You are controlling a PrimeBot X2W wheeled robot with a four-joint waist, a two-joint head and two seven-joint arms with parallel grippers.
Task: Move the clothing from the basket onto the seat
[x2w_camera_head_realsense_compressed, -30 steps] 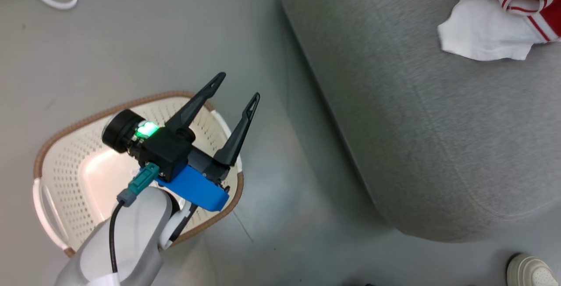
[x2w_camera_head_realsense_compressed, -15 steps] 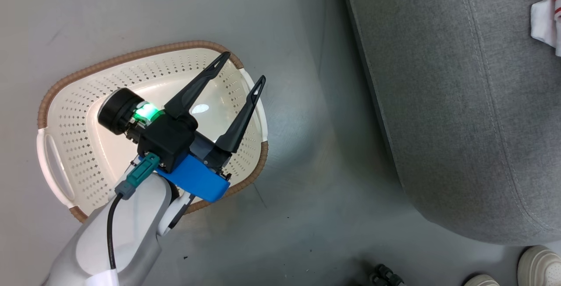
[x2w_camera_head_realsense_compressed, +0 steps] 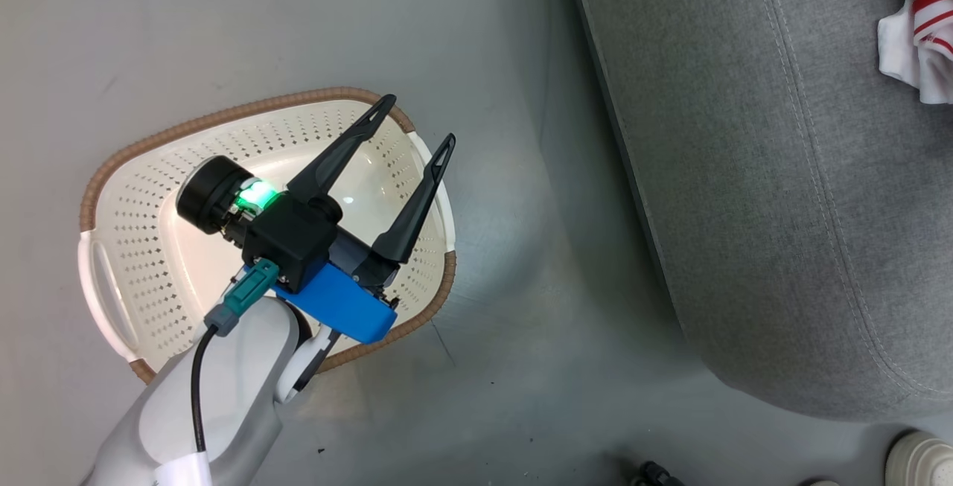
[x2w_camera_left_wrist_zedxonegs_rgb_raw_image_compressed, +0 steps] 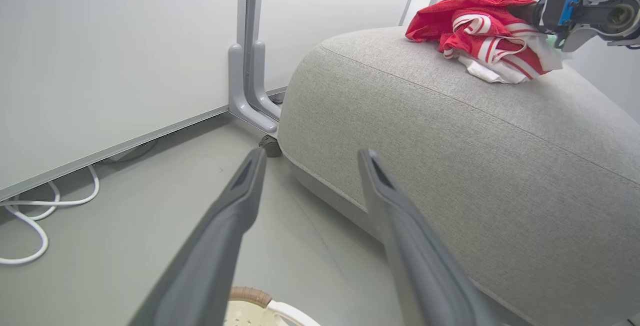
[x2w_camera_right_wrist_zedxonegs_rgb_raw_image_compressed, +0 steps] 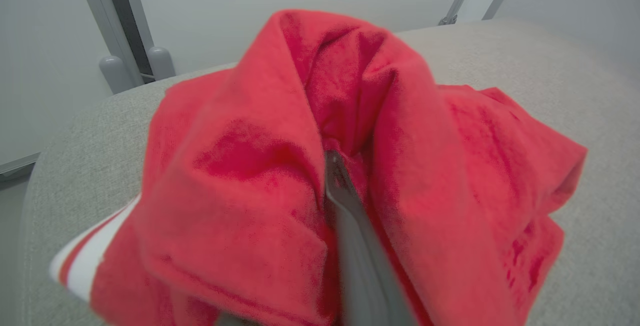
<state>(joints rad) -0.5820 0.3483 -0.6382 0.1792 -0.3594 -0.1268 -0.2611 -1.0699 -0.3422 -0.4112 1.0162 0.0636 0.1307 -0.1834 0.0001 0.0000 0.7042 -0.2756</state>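
Grey floor [x2w_camera_head_realsense_compressed: 223, 17], basket [x2w_camera_head_realsense_compressed: 112, 196] at 9 o'clock; my left hand [x2w_camera_head_realsense_compressed: 418, 120] wide above it. Right hand [x2w_camera_right_wrist_zedxonegs_rgb_raw_image_compressed: 334, 166] pinching clothing [x2w_camera_right_wrist_zedxonegs_rgb_raw_image_compressed: 240, 166] on seat [x2w_camera_head_realsense_compressed: 744, 173].

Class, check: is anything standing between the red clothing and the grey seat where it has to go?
Nothing visible does. The clothing already lies bunched on the seat, directly on its cushion, with the right gripper buried in its folds.

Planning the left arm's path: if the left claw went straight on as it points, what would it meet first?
Probably the rounded end of the seat, which lies ahead of the open left claw; depth is unclear.
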